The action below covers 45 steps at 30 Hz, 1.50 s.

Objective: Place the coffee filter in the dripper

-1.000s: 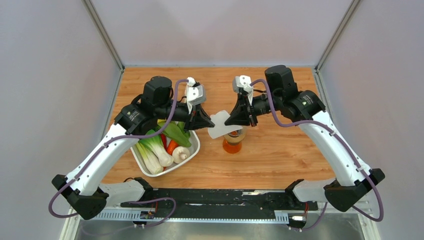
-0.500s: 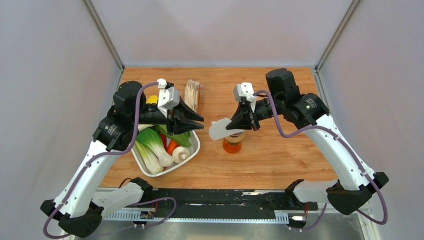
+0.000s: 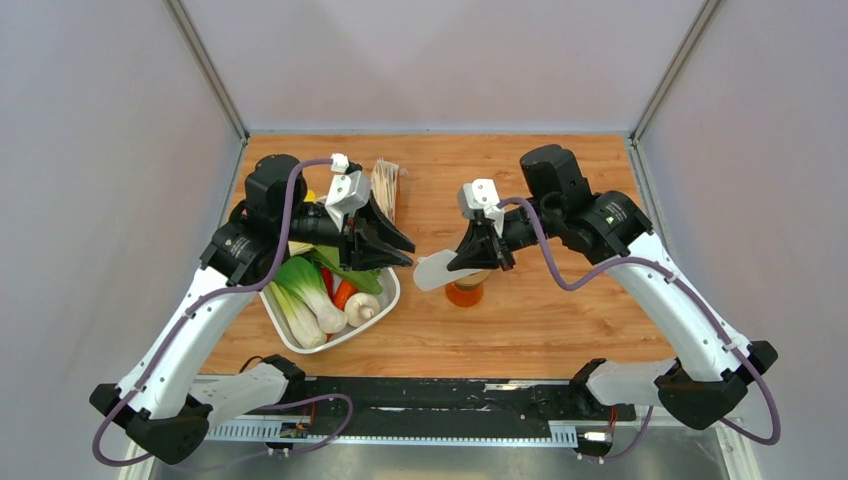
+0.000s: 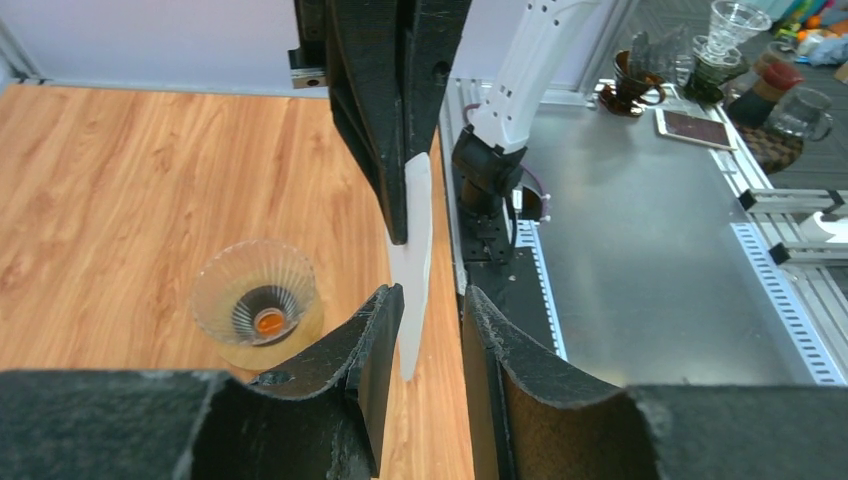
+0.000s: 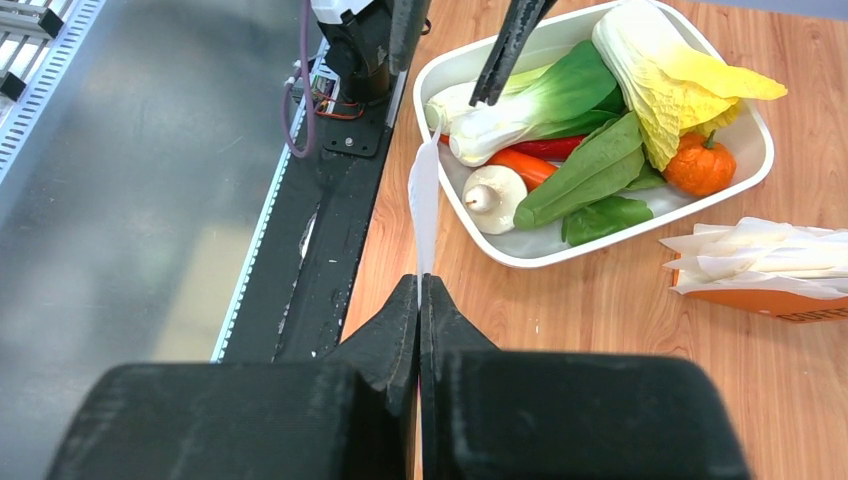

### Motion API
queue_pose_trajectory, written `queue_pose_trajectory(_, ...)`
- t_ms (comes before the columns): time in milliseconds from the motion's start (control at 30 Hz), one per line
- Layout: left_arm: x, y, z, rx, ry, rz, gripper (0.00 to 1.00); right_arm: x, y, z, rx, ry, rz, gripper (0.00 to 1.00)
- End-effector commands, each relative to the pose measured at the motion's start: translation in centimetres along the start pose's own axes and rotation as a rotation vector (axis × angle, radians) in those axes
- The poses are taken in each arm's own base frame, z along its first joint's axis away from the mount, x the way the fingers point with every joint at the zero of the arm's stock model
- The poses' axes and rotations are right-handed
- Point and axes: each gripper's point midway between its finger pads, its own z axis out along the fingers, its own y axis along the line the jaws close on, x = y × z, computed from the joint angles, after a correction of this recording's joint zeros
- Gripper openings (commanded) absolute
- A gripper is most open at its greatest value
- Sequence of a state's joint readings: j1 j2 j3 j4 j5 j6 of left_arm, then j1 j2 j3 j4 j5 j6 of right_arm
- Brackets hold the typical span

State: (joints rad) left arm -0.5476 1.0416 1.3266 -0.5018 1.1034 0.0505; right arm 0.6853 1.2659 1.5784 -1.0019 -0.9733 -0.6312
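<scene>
The coffee filter (image 3: 432,271) is a thin white paper, held by its right edge in my shut right gripper (image 3: 458,263). It hangs just left of and above the dripper (image 3: 470,278), a clear ribbed cone with a tan ring on an orange glass vessel (image 3: 465,295). In the left wrist view the filter (image 4: 412,250) shows edge-on, just in front of my open left gripper (image 4: 432,300), with the dripper (image 4: 255,300) to its left. In the right wrist view the filter (image 5: 424,195) sticks out of the shut right gripper (image 5: 419,287). The left gripper (image 3: 406,245) is empty.
A white tray (image 3: 386,305) of vegetables lies under the left arm and shows in the right wrist view (image 5: 520,255). A bundle of stacked filter papers (image 3: 385,185) lies behind it, also in the right wrist view (image 5: 755,255). The metal bench edge runs along the front.
The left gripper let go of the filter, drew back left, then came a little toward it again. The right gripper moved slightly toward the front with the filter, now seen more edge-on.
</scene>
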Motion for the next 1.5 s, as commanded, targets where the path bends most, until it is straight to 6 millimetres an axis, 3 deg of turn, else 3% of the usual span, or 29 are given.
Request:
queue_pose_trajectory(0,-0.6,-1.8,-0.1,0.079,-0.010,0.035,0.40,-0.6,0.9,-0.3,-0.003,-0.011,-0.055,0.00)
queue_pose_trajectory(333,0.1,-1.1,0.8,0.050,0.030,0.036,0.36,-0.8,1.4,0.1,-0.019,-0.008,-0.067,0.00)
queue_pose_trajectory(567,0.3,-2.0,0.8,0.093,0.027,0.035,0.11,-0.6,1.7,0.2,-0.022,-0.003,-0.065,0.00)
queue_pose_trajectory(733,0.4,-2.2,0.8,0.104,0.022,0.034,0.02,-0.7,1.8,0.2,-0.029,-0.006,-0.067,0.00)
queue_pose_trajectory(1467,2.4,-0.6,1.6,0.055,0.049,0.005,0.00,-2.2,1.2,1.4,-0.035,-0.030,-0.091,0.00)
